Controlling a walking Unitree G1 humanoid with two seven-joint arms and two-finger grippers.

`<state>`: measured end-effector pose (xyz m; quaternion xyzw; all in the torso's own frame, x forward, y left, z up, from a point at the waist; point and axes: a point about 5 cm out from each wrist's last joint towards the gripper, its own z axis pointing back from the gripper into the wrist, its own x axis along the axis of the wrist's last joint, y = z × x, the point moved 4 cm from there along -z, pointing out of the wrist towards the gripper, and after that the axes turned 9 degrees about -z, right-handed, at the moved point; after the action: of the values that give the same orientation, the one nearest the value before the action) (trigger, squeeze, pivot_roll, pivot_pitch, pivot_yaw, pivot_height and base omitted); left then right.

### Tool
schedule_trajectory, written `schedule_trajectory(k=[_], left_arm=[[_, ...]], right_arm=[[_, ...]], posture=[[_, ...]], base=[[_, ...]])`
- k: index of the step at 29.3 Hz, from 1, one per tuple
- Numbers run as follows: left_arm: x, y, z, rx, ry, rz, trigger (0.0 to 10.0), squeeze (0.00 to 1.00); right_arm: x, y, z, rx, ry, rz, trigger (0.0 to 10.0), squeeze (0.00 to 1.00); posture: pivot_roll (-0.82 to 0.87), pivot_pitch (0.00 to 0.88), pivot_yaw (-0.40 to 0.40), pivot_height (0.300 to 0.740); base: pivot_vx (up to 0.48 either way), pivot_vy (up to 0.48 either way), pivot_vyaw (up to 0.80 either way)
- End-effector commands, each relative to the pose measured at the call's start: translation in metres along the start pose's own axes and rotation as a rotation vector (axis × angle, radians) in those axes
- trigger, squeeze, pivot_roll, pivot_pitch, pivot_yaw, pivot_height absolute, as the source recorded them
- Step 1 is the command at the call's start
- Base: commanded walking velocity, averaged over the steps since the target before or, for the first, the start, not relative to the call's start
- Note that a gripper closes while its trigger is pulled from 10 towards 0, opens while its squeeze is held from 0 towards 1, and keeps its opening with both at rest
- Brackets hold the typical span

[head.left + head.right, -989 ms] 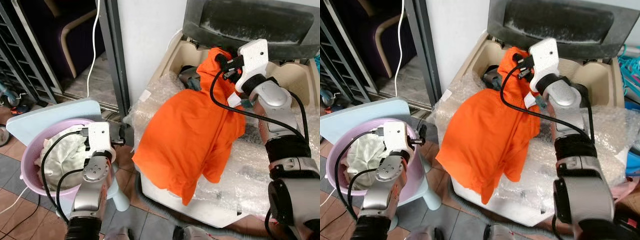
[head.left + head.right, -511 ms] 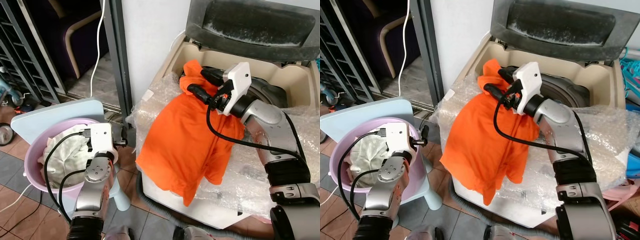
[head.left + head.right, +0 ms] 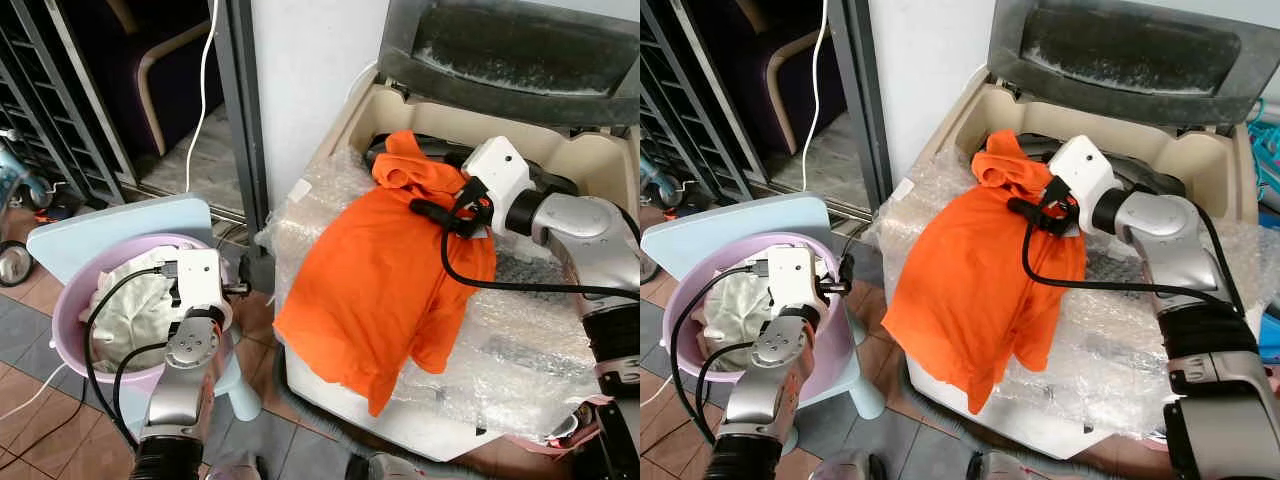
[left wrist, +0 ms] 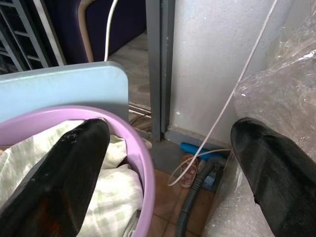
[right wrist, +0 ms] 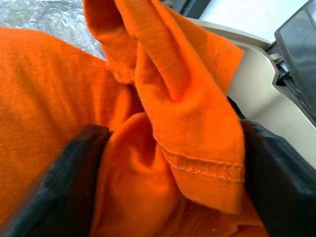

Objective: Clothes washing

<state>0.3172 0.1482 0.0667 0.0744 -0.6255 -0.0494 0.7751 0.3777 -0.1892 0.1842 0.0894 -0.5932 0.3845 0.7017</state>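
Nearest the robot, the left gripper (image 4: 168, 168) hangs idle over the basin's (image 3: 66, 330) right rim, its fingers (image 4: 59, 182) spread wide with nothing between them. That puts it where the next garment is, so it looks parked for a later pick, not working now. The pink basin sits on a pale blue stool (image 3: 130, 222) beside the washer (image 3: 590, 160) and holds crumpled pale laundry (image 3: 125, 315), close enough that loads need only a short carry.

Farther on, the orange shirt (image 3: 385, 275) is draped over the washer's top, which is wrapped in bubble wrap (image 3: 530, 350). Most of the cloth lies spread out in front of the drum; only its upper part, a bunched sleeve and collar, lies up at the mouth of the drum (image 3: 1145, 178). The right gripper (image 5: 170, 163) is at that bunched part, its fingers (image 5: 64, 187) apart on either side of a thick fold of the shirt, cloth filling the gap. Whether they actually pinch it I cannot tell; the fingers look set around it, not clamped.

Gripping near the top makes sense: lifting there lets the rest trail into the drum.

Behind, the lid (image 3: 520, 45) stands open against the wall, leaving the drum free.
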Motion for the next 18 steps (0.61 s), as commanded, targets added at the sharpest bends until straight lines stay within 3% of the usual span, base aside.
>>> schedule_trajectory(k=[1, 4, 7, 18], left_arm=[[0.000, 0.001, 0.001, 0.004, 0.003, -0.004, 10.0, 0.00], [0.000, 0.001, 0.001, 0.003, 0.004, -0.007, 10.0, 0.00], [0.000, 0.002, 0.002, 0.005, 0.005, -0.011, 10.0, 0.00], [0.000, 0.003, 0.001, 0.007, 0.006, -0.019, 10.0, 0.00]], right_arm=[[-0.021, 0.004, 0.001, 0.026, 0.101, -0.008, 0.0, 0.00], [-0.034, 0.024, 0.000, 0.126, 0.139, -0.024, 0.0, 0.00], [-0.043, 0.031, -0.001, 0.160, 0.162, -0.046, 0.0, 0.00], [-0.052, 0.026, -0.005, 0.121, 0.178, -0.089, 0.0, 0.00]], posture=[[-0.05, 0.000, -0.017, 0.740], [-0.05, 0.000, -0.017, 0.740], [-0.04, 0.000, -0.019, 0.740], [-0.04, 0.000, -0.020, 0.740]], base=[[0.000, 0.000, 0.00], [0.000, 0.000, 0.00], [0.000, 0.000, 0.00], [0.000, 0.000, 0.00]])
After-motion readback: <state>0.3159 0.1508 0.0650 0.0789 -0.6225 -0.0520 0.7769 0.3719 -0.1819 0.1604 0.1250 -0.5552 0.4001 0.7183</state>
